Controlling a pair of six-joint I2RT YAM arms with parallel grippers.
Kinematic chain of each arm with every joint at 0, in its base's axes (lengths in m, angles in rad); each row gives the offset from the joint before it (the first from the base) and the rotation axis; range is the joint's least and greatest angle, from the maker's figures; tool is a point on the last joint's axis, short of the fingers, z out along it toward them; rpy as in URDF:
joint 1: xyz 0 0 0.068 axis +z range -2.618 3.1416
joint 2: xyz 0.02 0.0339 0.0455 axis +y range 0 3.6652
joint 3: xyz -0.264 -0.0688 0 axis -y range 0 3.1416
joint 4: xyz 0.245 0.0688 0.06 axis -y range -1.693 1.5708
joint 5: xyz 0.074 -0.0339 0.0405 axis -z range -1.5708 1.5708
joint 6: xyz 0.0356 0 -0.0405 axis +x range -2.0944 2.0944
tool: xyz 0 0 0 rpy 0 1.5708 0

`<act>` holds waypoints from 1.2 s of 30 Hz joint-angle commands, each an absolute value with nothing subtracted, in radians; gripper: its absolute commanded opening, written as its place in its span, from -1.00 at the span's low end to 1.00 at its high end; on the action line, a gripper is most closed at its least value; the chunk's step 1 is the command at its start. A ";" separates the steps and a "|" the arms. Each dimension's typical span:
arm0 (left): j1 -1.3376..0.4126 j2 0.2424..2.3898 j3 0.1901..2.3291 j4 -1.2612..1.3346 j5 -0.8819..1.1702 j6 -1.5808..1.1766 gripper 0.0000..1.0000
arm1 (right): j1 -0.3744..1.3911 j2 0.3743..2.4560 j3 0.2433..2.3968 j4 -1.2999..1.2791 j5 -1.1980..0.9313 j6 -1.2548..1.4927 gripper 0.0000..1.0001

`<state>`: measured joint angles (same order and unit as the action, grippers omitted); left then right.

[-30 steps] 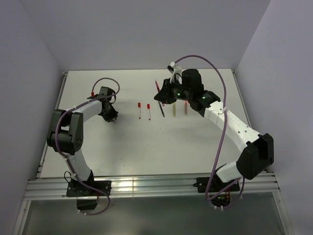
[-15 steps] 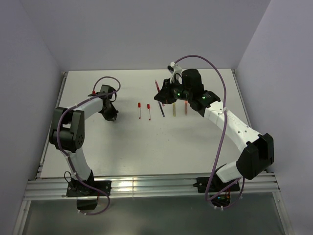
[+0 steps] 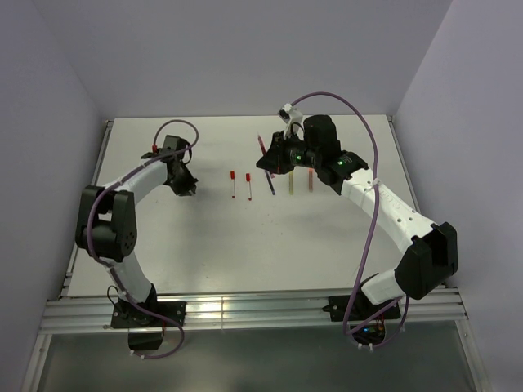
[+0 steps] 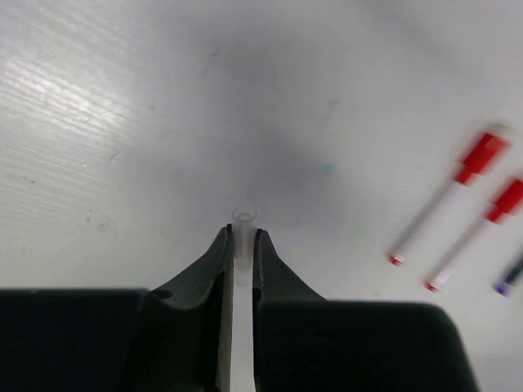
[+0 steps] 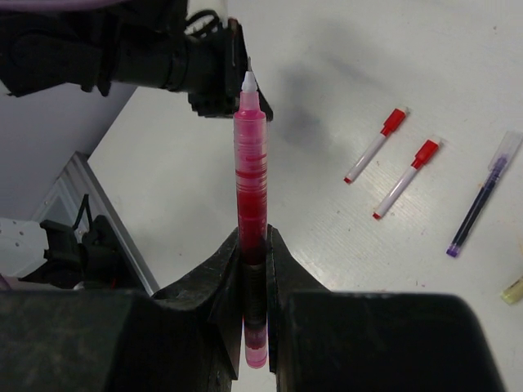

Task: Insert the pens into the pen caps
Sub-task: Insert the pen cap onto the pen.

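1. Left wrist view: the left gripper [image 4: 242, 238] has its fingers pinched on a clear cap [image 4: 243, 219]. The cap pokes past the fingertips toward 12 o'clock, its open mouth facing away over the table [image 4: 122, 122].
2. Farther out, at 3 o'clock of the cap, two red-capped pens [image 4: 448, 211] lie side by side on the table, well apart from it. At 4 o'clock a dark pen [image 4: 511, 276] shows only its end at the frame edge.
3. Right wrist view: the right gripper [image 5: 252, 241] is clamped on the lower barrel of a red pen [image 5: 251, 163]. The pen runs straight out to 12 o'clock with its white tip bare.
4. Top view: the left gripper sits at 9 o'clock of the red-capped pens, apart from them. The right gripper hangs at their 2 o'clock, and the two grippers are well apart.
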<state>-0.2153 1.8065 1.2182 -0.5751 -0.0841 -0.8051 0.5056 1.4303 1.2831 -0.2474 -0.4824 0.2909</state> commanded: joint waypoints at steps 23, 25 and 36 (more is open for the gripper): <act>-0.199 1.256 1.213 0.302 0.617 -0.966 -0.99 | 0.646 1.361 1.238 0.077 -0.733 0.410 -1.00; -0.199 1.244 1.198 0.333 0.649 -0.976 -0.99 | 0.655 1.374 1.258 0.078 -0.735 0.410 -1.00; -0.273 1.215 1.172 0.356 0.672 -0.945 -0.99 | 0.681 1.419 1.325 0.037 -0.709 0.399 -1.00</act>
